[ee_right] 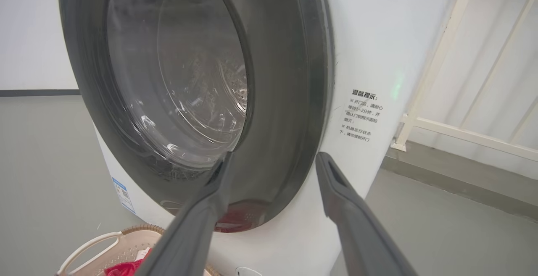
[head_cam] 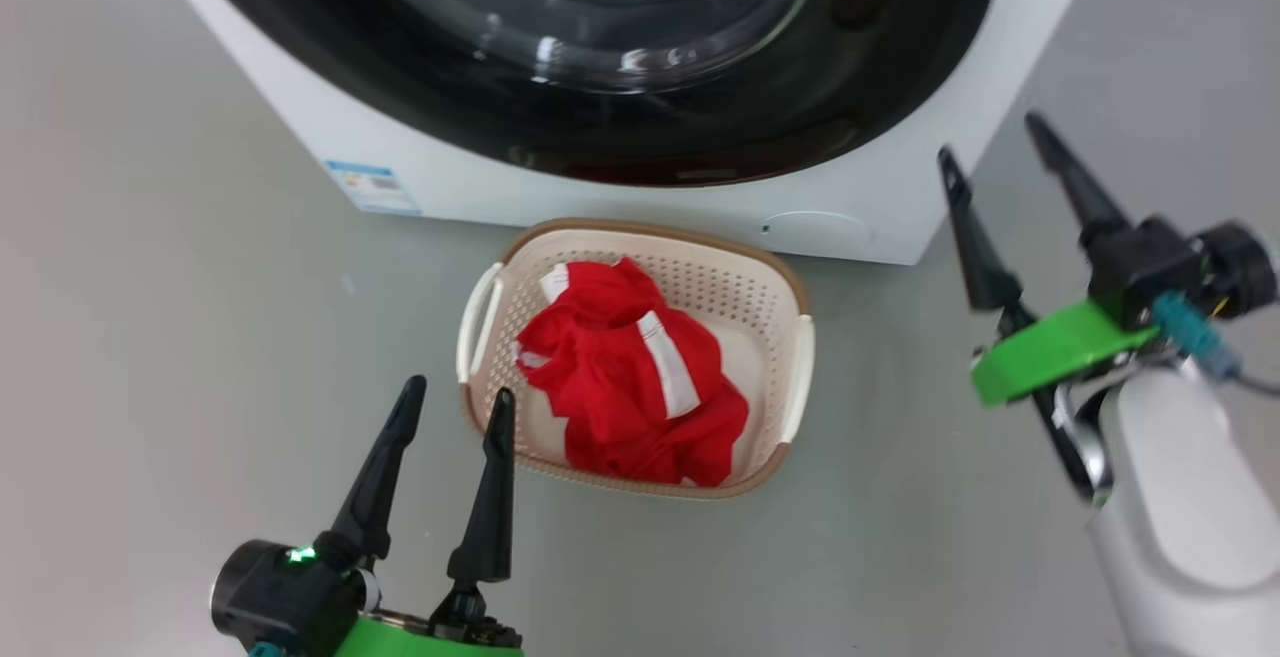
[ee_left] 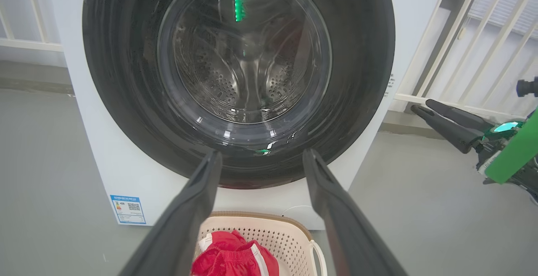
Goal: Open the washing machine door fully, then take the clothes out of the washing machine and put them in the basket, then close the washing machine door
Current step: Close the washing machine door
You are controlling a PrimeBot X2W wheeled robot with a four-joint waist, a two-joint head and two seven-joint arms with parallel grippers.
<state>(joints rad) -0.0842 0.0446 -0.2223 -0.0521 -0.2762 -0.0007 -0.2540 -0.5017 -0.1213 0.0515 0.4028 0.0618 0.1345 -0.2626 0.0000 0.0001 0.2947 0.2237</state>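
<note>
My right hand [head_cam: 990, 142] hangs released and empty, just right of the door [head_cam: 780, 127], which looks shut flush on the machine [head_cam: 600, 202]. My left hand [head_cam: 458, 389], spread and empty, sits beside the basket [head_cam: 640, 229] on the floor just before the machine, clothes [head_cam: 620, 387] inside. My right hand is nearer the door.

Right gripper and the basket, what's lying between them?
Nothing: in the head view, bare grey floor stretches between the right gripper and the basket.

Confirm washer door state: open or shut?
Shut. The washing machine door lies flush against the washing machine front in both wrist views, no gap at its rim; the drum shows through the glass.
</note>
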